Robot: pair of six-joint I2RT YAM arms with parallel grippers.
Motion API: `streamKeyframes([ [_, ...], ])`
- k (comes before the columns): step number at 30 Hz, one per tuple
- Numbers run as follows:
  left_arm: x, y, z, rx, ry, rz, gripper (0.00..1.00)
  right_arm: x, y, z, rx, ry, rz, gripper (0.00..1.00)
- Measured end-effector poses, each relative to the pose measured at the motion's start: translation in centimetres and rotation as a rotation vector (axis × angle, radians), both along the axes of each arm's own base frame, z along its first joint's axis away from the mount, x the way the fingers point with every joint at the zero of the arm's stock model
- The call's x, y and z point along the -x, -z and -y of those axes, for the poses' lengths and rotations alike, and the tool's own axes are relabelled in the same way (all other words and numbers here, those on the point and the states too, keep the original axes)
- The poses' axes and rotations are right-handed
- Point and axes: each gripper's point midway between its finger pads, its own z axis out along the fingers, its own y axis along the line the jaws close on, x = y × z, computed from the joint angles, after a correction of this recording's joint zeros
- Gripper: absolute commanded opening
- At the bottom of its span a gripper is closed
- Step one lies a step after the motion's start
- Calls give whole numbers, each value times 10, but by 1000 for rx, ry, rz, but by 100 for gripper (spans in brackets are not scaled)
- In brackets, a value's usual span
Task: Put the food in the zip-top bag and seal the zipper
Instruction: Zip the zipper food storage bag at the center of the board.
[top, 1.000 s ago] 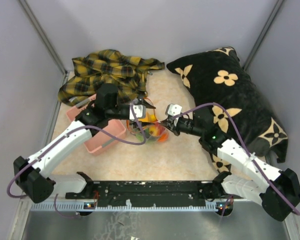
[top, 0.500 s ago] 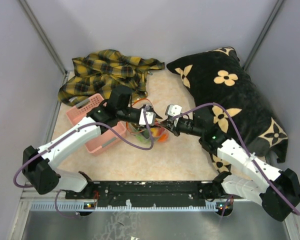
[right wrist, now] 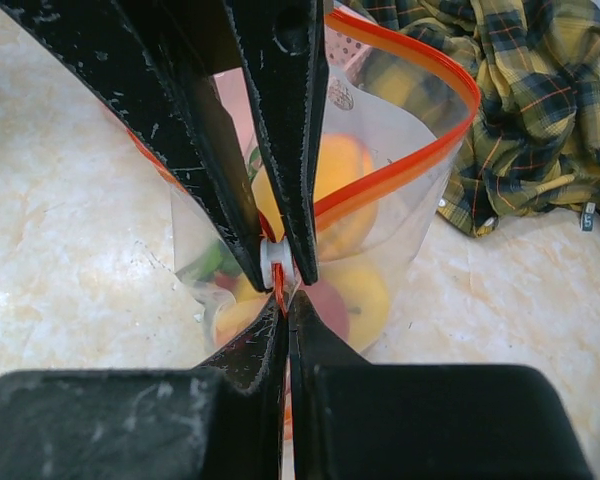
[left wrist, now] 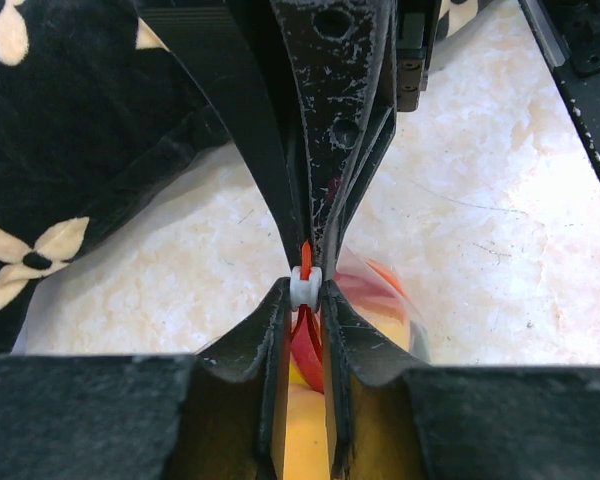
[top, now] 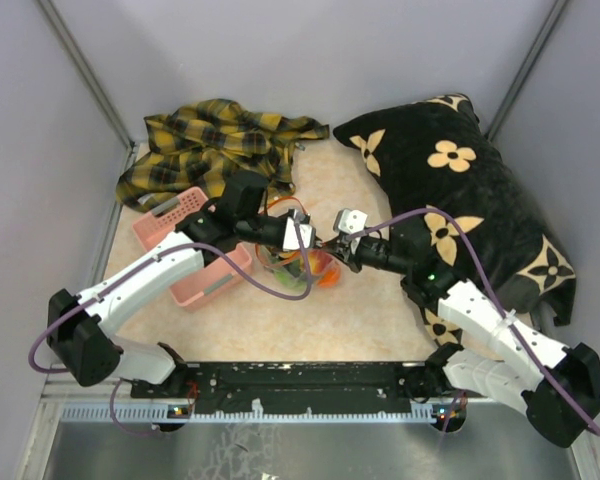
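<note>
Two grippers meet at the mouth of the zip-top bag [top: 292, 265] in the top view. During the last second the left gripper [top: 310, 240] has moved down a little beside the right gripper [top: 328, 242], which has hardly moved. I judge from this that the loading is finished and the sealing begins. The left arm stretches forward and to the right across the basket. The right arm reaches low to the left, from the side of the black flowered pillow [top: 460, 190].

From the left wrist, its fingers are pressed narrow on the white slider [left wrist: 306, 287]. The right gripper's fingers come from the opposite side and pinch the red zipper strip [left wrist: 305, 252] just beyond the slider.

From the right wrist, the right gripper is closed tight on the strip's end, right beside the slider. The strip still curves in a wide open loop. The food [right wrist: 345, 195], orange and yellow pieces, lies inside the bag, which rests on the table.
</note>
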Motion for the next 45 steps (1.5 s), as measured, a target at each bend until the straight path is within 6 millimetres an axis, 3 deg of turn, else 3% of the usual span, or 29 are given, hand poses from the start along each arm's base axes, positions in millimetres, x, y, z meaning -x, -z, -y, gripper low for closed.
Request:
streamKeyframes([
  [5, -2, 2, -1, -11, -15, 4, 13, -1, 0, 1, 1, 8, 2, 0],
  [11, -2, 0, -2, -9, -22, 6, 31, -1, 0, 1, -1, 12, -4, 0],
  [18, 2, -9, 2, 29, 0, -2, 31, -1, 0, 1, -1, 11, -5, 0],
  [29, 3, -1, 3, 10, 4, -38, 2, -1, 3, 3, 8, 19, -13, 0],
  [37, -5, -3, -3, -24, -54, 4, 0, 3, -3, 9, 2, 37, 4, 0],
  [45, -20, -3, -26, -72, -159, 31, 0, 2, -8, 12, -2, 50, 25, 1],
])
